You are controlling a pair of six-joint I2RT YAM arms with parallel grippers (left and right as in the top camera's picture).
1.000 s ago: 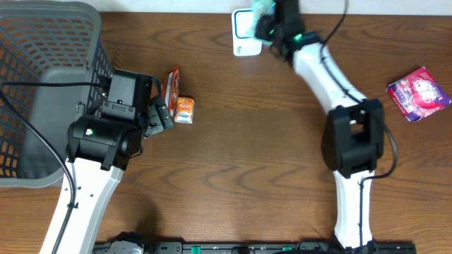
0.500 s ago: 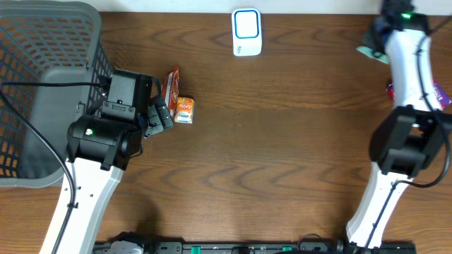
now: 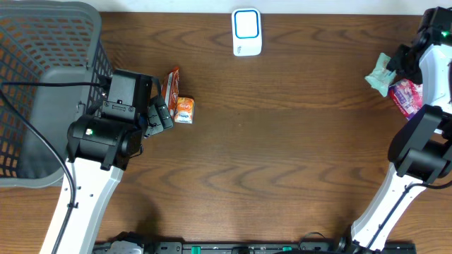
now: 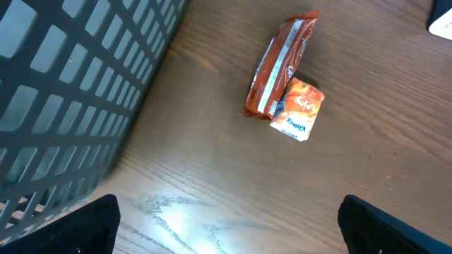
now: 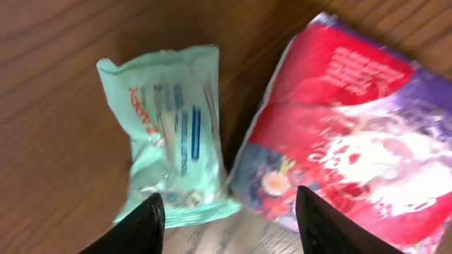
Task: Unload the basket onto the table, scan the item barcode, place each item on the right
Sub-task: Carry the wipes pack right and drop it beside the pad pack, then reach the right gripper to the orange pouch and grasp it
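The white scanner with a blue outline sits at the table's back middle. A mint-green packet lies at the far right next to a purple and red packet. My right gripper hovers just above them. In the right wrist view its jaws stand open, with the mint packet and the red packet below and nothing held. My left gripper is wide open over bare wood. Ahead of it lie an orange-brown packet and a small orange carton.
A grey plastic basket fills the left end of the table, close beside my left arm. The orange-brown packet and the carton lie just right of my left gripper.
My right arm swung from the scanner to the far right carrying the mint packet, then its jaws opened and the packet now lies free beside the purple one. The left arm has not moved.
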